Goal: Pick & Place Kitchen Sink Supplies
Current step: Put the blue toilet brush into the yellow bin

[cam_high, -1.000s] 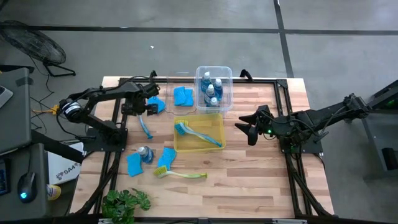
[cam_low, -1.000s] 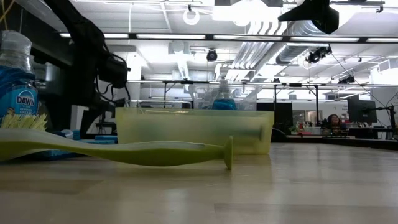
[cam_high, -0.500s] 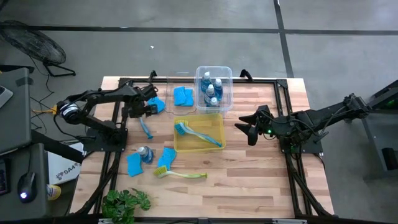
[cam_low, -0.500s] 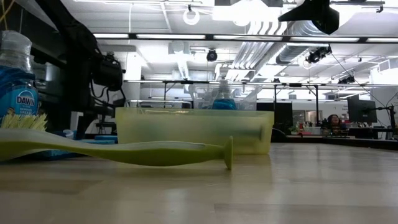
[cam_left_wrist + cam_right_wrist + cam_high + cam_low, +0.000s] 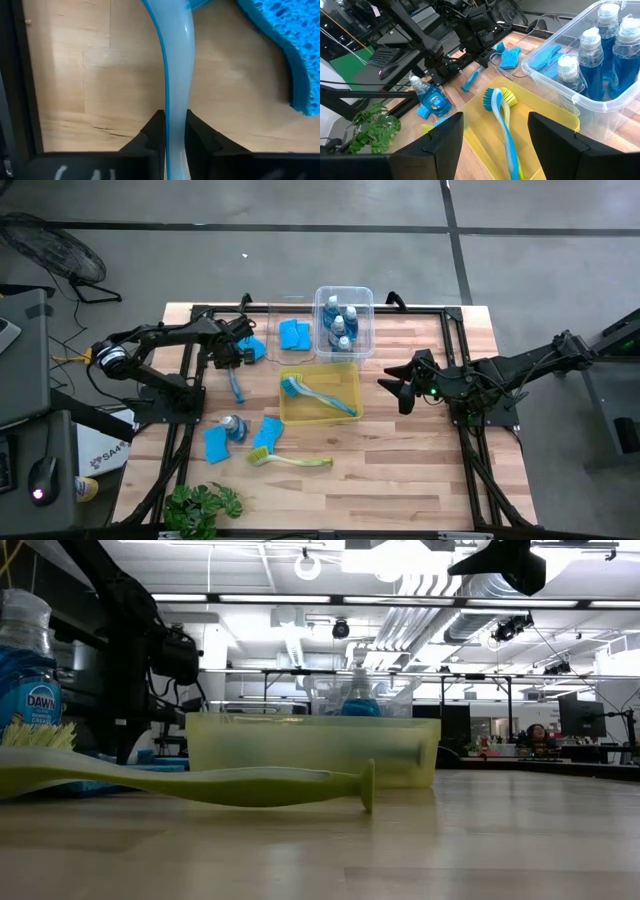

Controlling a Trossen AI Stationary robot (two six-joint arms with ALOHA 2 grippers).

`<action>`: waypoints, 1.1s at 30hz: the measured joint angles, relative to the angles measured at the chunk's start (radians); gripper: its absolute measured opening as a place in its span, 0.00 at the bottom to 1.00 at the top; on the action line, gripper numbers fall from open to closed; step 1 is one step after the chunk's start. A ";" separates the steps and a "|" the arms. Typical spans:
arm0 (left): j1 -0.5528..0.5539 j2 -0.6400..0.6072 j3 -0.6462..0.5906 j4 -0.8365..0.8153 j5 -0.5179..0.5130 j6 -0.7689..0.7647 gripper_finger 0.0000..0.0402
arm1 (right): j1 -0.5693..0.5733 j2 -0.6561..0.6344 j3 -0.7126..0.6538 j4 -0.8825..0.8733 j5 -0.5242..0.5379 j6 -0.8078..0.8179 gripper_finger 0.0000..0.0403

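Note:
A light-blue dish brush (image 5: 237, 386) lies flat on the table's left part, and my left gripper (image 5: 231, 359) stands over its far end, shut on the handle (image 5: 175, 75). A blue sponge (image 5: 280, 45) lies just beside it. My right gripper (image 5: 400, 387) hovers open, right of the yellow bin (image 5: 352, 402), with nothing between its fingers (image 5: 432, 145). The yellow bin holds a blue and yellow-green brush (image 5: 318, 394). Bottles of blue liquid (image 5: 340, 325) stand in the clear bin (image 5: 344, 292). My left gripper pinches the brush's thin handle (image 5: 176, 117) between its two fingers (image 5: 154, 131). The fingers come from above, pointing down, and lie across the handle. The brush lies along the table top, its length running out from under the gripper toward the near edge.
On the near left lie one bottle (image 5: 232, 426), two blue sponges (image 5: 216, 444) (image 5: 268, 430) and a yellow-green brush (image 5: 292, 461). More sponges (image 5: 294, 335) lie at the far side. A leafy plant (image 5: 205, 505) sits at the near edge. The table's right half is bare wood (image 5: 420, 470).
My left gripper has sunk a little, down onto the blue brush near the far-left sponge. The brush has turned a little where it lay.

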 joint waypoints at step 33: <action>0.026 -0.356 0.034 -0.029 0.021 0.088 0.10 | 0.000 0.000 0.000 -0.038 -0.035 0.041 0.54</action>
